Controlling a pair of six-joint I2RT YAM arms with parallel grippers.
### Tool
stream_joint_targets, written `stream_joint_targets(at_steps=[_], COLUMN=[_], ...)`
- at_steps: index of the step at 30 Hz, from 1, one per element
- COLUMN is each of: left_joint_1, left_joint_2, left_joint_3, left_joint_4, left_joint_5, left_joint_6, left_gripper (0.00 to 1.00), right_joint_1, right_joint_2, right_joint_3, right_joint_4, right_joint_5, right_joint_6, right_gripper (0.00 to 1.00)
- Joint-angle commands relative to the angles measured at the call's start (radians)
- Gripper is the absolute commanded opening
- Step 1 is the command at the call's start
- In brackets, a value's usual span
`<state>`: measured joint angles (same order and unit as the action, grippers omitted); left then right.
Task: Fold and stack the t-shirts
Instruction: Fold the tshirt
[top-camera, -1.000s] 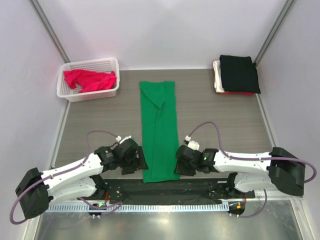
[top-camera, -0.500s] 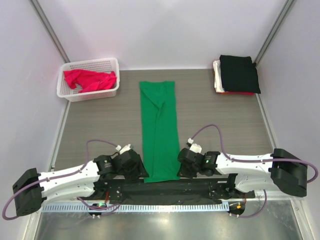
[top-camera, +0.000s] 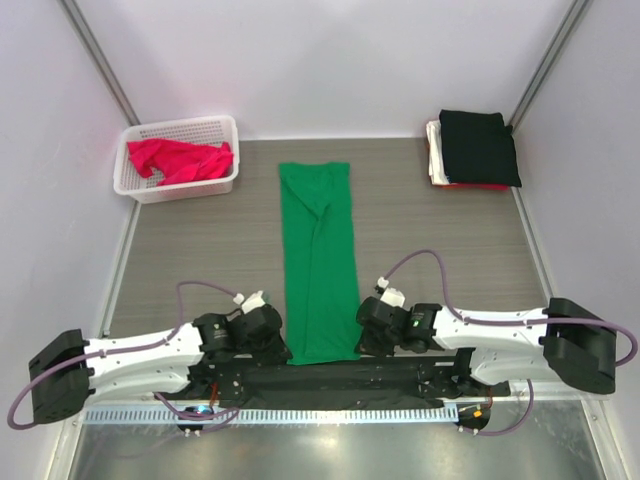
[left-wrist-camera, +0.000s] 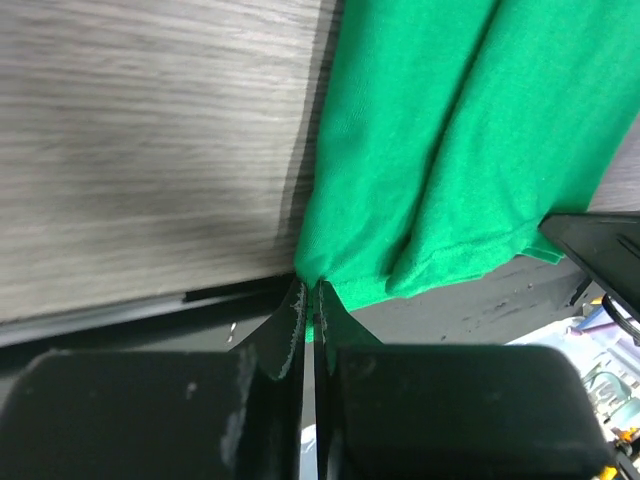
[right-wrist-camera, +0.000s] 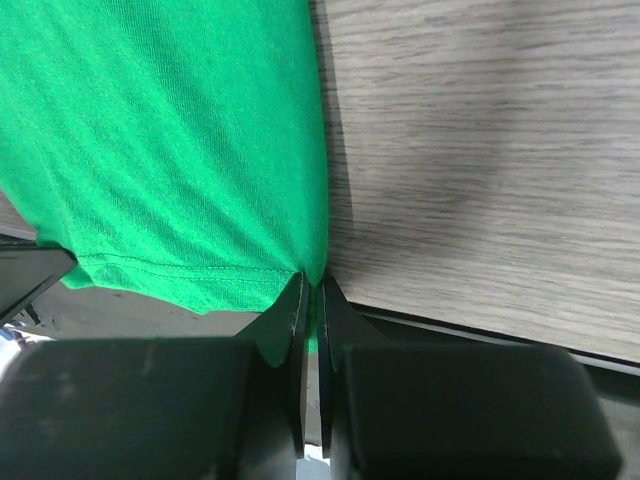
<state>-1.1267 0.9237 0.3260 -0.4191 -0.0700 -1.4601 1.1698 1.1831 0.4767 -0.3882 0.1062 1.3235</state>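
The left gripper (left-wrist-camera: 308, 300) pinches shut on the near-left hem corner of the bright green cloth t-shirt (top-camera: 320, 260), a long strip reaching the grey wood-grain table (top-camera: 200, 250)'s near edge; the right gripper (right-wrist-camera: 311, 292) clamps the near-right corner. The crosswise fold has not started yet: the hem still lies at the near edge.

No writing, label or number can be read in any view. The cloth and surfaces are plain.

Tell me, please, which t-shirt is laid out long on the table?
The bright green t-shirt, stretched down the middle; the red-pink one is crumpled in the basket, the black-topped stack sits folded far right.
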Motion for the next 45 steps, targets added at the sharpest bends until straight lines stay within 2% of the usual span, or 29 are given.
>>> stream_joint_targets(at_steps=[1,6,12,15,18,21,28,33,38,45], left_joint_1=[-0.018,-0.019,-0.019,-0.013,0.017,0.088,0.330,0.461,0.528,0.608], left_joint_2=[-0.063,-0.124,-0.115,-0.082,-0.039,0.003,0.168,0.342,0.506,0.684], left_joint_3=[0.056,0.094,0.226,0.312,0.386,0.449,0.597,0.746,0.904,1.010], left_joint_4=[-0.114,-0.208,-0.316,-0.429,-0.455,-0.436,-0.357,-0.311,-0.307,-0.276], left_joint_5=[-0.076,-0.099,-0.189,-0.275,-0.310,-0.295,-0.197,-0.139,-0.108,-0.062], left_joint_6=[-0.034,-0.051,-0.013,0.027,0.101,0.202,0.417,0.541,0.648,0.702], left_gripper=[0.00,0.00,0.00,0.00,0.00,0.00,0.00,0.00,0.00,0.00], right_joint_1=[0.022,0.070,0.070,0.022,-0.071,-0.165,-0.323,-0.426,-0.512,-0.574], right_joint_2=[-0.043,-0.060,-0.074,-0.070,-0.033,0.006,0.170,0.279,0.387,0.516], right_joint_3=[-0.009,0.003,0.128,0.213,0.287,0.368,0.583,0.704,0.813,0.889], right_joint_4=[-0.038,-0.081,-0.237,-0.311,-0.324,-0.328,-0.336,-0.336,-0.334,-0.305], right_joint_5=[0.010,0.032,0.177,0.236,0.230,0.217,0.198,0.175,0.142,0.092], right_joint_6=[0.037,0.094,0.086,0.054,-0.039,-0.144,-0.334,-0.457,-0.524,-0.580], right_gripper=[0.01,0.01,0.01,0.01,0.01,0.01,0.01,0.01,0.01,0.01])
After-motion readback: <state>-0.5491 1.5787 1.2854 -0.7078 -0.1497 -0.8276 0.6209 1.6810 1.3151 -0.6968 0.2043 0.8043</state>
